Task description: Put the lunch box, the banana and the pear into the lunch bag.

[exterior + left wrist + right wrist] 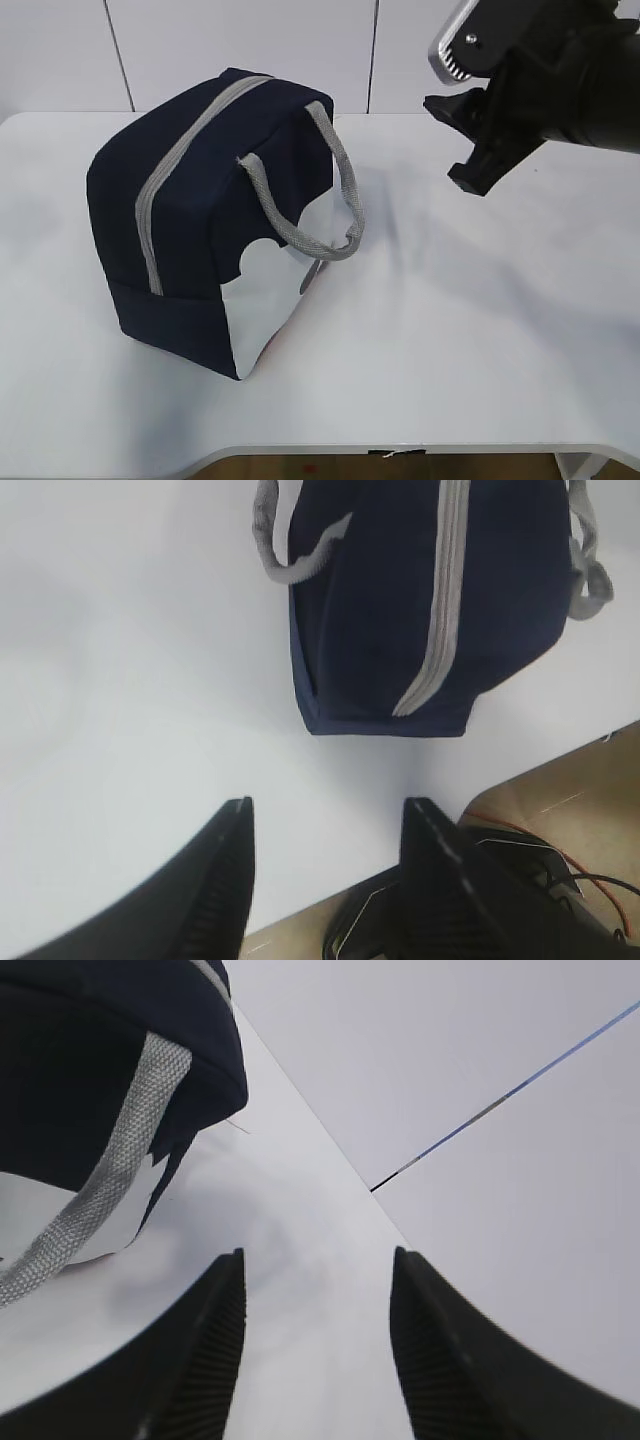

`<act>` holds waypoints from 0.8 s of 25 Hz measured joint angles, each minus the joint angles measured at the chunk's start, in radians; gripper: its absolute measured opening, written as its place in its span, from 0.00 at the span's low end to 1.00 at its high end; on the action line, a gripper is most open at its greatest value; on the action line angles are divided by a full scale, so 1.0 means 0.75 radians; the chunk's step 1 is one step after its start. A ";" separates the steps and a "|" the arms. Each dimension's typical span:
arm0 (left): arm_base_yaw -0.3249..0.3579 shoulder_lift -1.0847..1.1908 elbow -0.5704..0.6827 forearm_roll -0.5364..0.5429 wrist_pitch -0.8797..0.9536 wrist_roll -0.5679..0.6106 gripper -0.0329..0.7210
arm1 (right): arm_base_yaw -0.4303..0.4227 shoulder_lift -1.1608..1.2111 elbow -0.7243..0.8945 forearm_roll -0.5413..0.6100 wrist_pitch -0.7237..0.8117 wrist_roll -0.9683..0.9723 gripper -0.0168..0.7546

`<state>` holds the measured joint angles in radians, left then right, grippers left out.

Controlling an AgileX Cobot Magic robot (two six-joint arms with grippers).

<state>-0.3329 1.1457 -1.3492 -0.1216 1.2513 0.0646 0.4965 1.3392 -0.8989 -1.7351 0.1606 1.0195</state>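
Observation:
The navy-blue lunch bag (200, 210) stands on the left half of the white table (480, 330). Its grey zipper (185, 150) runs shut over the top and its grey rope handles (335, 190) hang at the sides. My right gripper (455, 145) hovers open above the table to the right of the bag, with nothing between its fingers (318, 1260); the bag's corner (90, 1050) shows at its upper left. My left gripper (328, 805) is open and empty over the table's front edge, short of the bag (400, 600). The lunch box, the banana and the pear are out of view.
A white panelled wall (300, 50) rises behind the table. Past the table's front edge lie brown floor and dark equipment with cables (560, 865).

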 joint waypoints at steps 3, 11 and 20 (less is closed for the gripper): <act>0.000 -0.117 0.092 0.006 0.000 0.000 0.52 | 0.000 0.000 0.000 0.016 0.000 0.000 0.52; 0.000 -0.373 0.317 0.022 0.003 0.000 0.50 | 0.000 0.000 0.003 0.020 0.000 0.000 0.52; 0.000 -0.718 0.528 0.023 0.006 0.000 0.46 | 0.000 0.000 0.031 0.022 0.000 0.000 0.52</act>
<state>-0.3329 0.6068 -0.9534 -0.1045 1.2562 0.0646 0.4965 1.3392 -0.8760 -1.7184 0.1606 1.0195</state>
